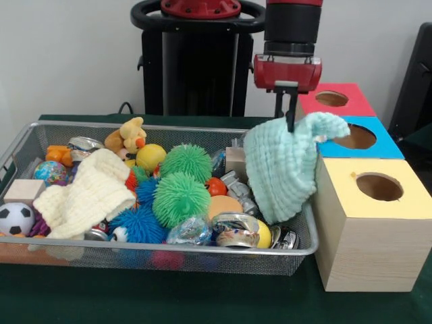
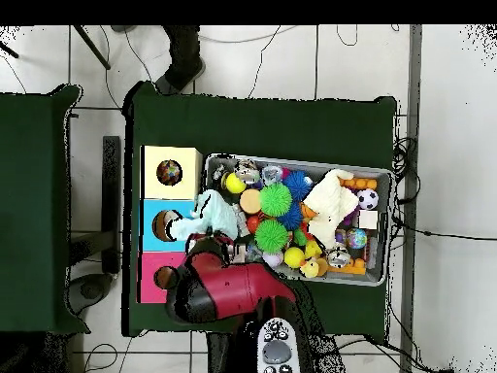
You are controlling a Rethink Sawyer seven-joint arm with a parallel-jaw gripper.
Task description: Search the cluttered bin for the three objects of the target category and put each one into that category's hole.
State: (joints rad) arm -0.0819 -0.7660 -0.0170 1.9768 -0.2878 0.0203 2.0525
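Observation:
My gripper (image 1: 290, 123) is shut on a mint-green knitted hat (image 1: 287, 169). The hat hangs from the fingers over the right end of the wire mesh bin (image 1: 169, 250), close to the boxes. In the overhead view the hat (image 2: 207, 216) lies between the bin (image 2: 381, 177) and the blue-topped box (image 2: 155, 209). The yellow-topped wooden box (image 1: 368, 236) stands right of the bin, its round hole (image 1: 379, 186) facing up. In the overhead view something colourful shows in that hole (image 2: 169, 173). A cream knitted hat (image 1: 88, 192) lies in the bin's left part.
The bin holds green spiky balls (image 1: 179, 197), a blue spiky ball (image 1: 138, 226), a soccer ball (image 1: 15, 218), a plush duck (image 1: 131, 135), crushed cans (image 1: 233, 229) and a wooden block (image 1: 23, 191). The red-topped box (image 1: 334, 100) stands behind the blue-topped box (image 1: 358, 138).

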